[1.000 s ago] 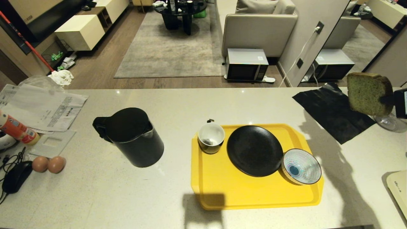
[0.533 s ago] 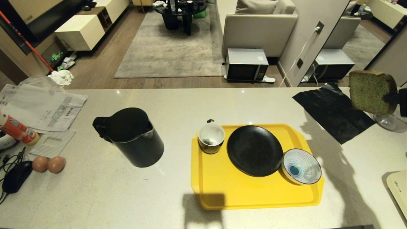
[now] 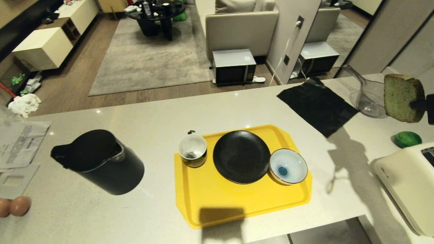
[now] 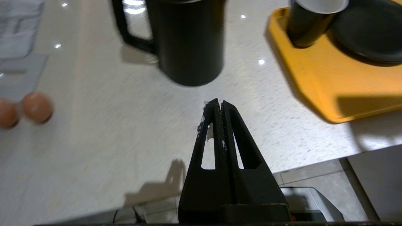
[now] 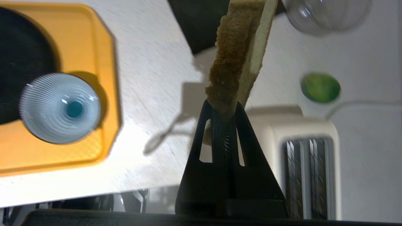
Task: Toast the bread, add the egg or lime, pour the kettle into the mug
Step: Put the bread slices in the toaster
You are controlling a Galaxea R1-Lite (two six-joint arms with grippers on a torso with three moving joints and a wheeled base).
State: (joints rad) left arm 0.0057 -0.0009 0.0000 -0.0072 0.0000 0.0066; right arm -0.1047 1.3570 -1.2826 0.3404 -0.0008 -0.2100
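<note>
The right gripper (image 5: 224, 108) is clamped on the right-hand edge of the bread (image 3: 403, 98), a pale green slice with a tan crust, and holds it upright in the air at the far right of the head view, above the counter (image 3: 257, 108) and clear of it. In the right wrist view the slice rises edge-on from between the closed fingers (image 5: 243, 122), with the cream toaster (image 5: 301, 150) and its two slots below and just beside it. The lime (image 3: 407, 139) lies on the counter next to the toaster's far corner, and a clear glass vessel (image 3: 368, 96) stands beyond it, close to a black mat (image 3: 315, 106). The left gripper (image 4: 219, 103) hangs low over the near edge of the counter with its fingers pressed together and nothing between them; the kettle (image 3: 98, 162), lid on, stands on the counter ahead of it, left of the yellow tray (image 3: 217, 200). On the tray, in a row from left to right, sit the mug (image 3: 193, 149) at the back left corner, a black plate (image 3: 241, 156) touching or nearly touching it, and a blue-and-white striped bowl (image 3: 288, 166) against the plate's right side. Two plain brown eggs (image 3: 13, 206) lie together at the left edge of the counter, near some papers (image 3: 20, 142).
</note>
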